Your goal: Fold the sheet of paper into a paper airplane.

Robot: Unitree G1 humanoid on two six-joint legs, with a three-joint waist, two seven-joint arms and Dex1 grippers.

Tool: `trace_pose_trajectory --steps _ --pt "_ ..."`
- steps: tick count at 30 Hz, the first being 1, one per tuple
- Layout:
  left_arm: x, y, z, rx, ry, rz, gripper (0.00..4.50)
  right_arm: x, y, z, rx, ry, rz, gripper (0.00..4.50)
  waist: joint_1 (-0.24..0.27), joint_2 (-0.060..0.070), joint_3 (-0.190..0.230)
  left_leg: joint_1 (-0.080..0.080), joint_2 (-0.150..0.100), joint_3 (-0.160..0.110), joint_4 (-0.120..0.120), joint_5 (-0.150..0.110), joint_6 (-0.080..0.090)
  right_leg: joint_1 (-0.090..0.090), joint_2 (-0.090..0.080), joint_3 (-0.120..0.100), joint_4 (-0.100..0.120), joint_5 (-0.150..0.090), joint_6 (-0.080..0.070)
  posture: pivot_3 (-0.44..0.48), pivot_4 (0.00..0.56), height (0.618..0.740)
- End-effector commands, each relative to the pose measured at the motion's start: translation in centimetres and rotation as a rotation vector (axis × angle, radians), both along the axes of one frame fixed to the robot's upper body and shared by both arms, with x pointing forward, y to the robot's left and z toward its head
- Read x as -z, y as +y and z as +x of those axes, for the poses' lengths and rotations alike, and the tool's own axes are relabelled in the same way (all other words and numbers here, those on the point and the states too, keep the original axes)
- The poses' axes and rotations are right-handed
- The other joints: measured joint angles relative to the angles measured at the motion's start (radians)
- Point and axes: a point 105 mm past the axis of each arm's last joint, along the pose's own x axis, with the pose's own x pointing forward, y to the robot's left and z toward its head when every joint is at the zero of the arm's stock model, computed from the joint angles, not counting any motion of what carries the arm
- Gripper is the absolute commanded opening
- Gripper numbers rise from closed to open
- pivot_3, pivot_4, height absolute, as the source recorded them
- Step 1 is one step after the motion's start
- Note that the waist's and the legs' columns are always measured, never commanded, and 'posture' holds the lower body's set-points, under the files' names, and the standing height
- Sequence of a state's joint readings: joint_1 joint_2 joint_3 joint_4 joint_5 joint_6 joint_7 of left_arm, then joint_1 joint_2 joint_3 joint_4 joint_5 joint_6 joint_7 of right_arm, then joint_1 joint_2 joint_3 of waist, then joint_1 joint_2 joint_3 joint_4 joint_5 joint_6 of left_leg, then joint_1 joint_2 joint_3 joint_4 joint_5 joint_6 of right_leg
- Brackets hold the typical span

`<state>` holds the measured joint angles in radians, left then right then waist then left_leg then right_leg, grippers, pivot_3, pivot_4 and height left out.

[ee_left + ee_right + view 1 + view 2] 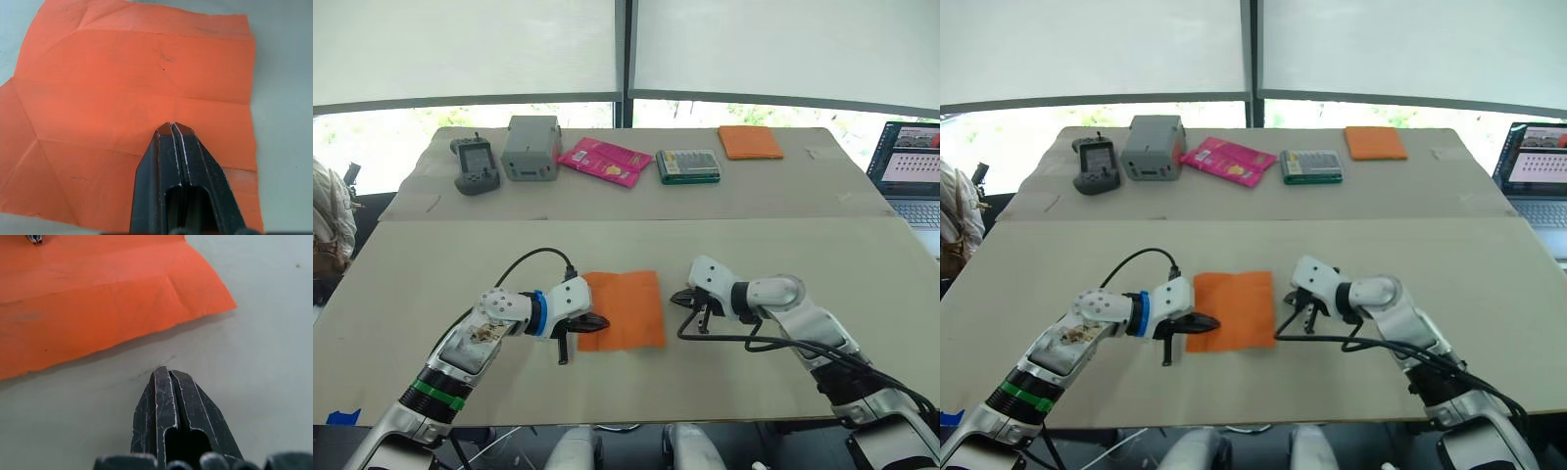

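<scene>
The paper [622,309] lies flat and unfolded on the pale worktop [460,264], creased but with no airplane shape yet, so nearly all the folding is left by my judgement. The left claw [599,321] rests closed over the paper's left edge, gripping nothing, and the right claw [677,298] sits closed and empty just beside its right edge. Beyond the paper lie a remote [475,164], grey box [530,147], pink packet [604,161], orange pad [750,142] and laptop [909,171], under bright windows [460,49].
</scene>
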<state>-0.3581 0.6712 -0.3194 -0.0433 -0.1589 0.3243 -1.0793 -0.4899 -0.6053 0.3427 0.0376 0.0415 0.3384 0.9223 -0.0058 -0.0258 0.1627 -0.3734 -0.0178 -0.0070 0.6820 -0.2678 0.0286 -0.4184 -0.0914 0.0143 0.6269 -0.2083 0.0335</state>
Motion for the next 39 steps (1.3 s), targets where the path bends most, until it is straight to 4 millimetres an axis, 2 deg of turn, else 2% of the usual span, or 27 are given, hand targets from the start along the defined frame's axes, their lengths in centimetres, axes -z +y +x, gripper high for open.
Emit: trace_pose_trajectory --steps 1,9,13,20,25,31,34,39 --pt "2.8 1.6 -0.5 -0.059 0.077 0.097 0.00 -0.3 1.8 -0.4 -0.069 0.024 0.103 0.03 -0.004 0.000 -0.001 0.001 0.000 0.000 0.000 0.000 0.000 0.001 0.000 0.000 0.000 0.000 0.000 0.000 0.150 0.740" --pt "2.7 1.9 -0.5 -0.076 0.063 0.103 0.00 -3.6 3.9 -0.6 -0.105 0.057 0.378 0.03 -0.006 0.000 -0.002 0.002 0.001 0.000 -0.001 0.000 0.000 0.001 0.000 0.001 0.001 0.000 0.000 0.000 0.150 0.740" --pt "2.3 1.9 -0.3 -0.092 0.057 0.087 0.00 -4.6 6.1 -1.6 -0.183 0.109 0.470 0.03 -0.006 0.000 -0.002 0.002 0.001 0.000 -0.001 0.000 0.000 0.000 0.000 0.001 0.002 0.000 0.000 0.000 0.150 0.740" --pt "1.7 2.7 -0.2 -0.118 0.037 0.095 0.00 -3.0 8.1 -0.2 -0.178 0.129 0.407 0.03 -0.009 0.000 -0.002 0.002 0.001 0.000 -0.001 0.000 0.000 -0.001 0.000 0.001 0.002 0.000 0.000 0.000 0.150 0.740" --pt "1.0 4.1 -0.2 -0.178 0.023 0.090 0.00 -2.3 9.3 0.5 -0.192 0.146 0.389 0.03 -0.018 0.001 -0.002 0.002 0.001 0.000 -0.003 0.000 0.000 -0.003 0.001 0.002 0.003 0.000 0.000 0.000 0.150 0.740" --pt "0.2 7.3 0.1 -0.286 -0.003 0.094 0.00 -2.0 11.0 0.4 -0.239 0.158 0.387 0.03 -0.035 0.001 -0.002 0.002 0.002 -0.001 -0.004 0.000 0.000 -0.005 0.001 0.001 0.003 0.000 -0.001 0.000 0.150 0.740" --pt "0.3 7.7 0.1 -0.302 -0.005 0.093 0.00 -2.0 11.9 0.1 -0.261 0.165 0.393 0.03 -0.035 0.001 -0.001 0.002 0.002 -0.001 -0.004 0.000 0.000 -0.005 0.000 0.001 0.003 0.000 -0.001 0.000 0.150 0.740" --pt "-0.5 7.9 0.6 -0.347 -0.034 0.057 0.00 -0.2 12.3 0.0 -0.253 0.195 0.323 0.03 -0.036 0.001 -0.001 0.002 0.001 -0.001 -0.004 0.000 0.000 -0.005 0.000 0.001 0.003 0.000 -0.001 0.000 0.150 0.740"
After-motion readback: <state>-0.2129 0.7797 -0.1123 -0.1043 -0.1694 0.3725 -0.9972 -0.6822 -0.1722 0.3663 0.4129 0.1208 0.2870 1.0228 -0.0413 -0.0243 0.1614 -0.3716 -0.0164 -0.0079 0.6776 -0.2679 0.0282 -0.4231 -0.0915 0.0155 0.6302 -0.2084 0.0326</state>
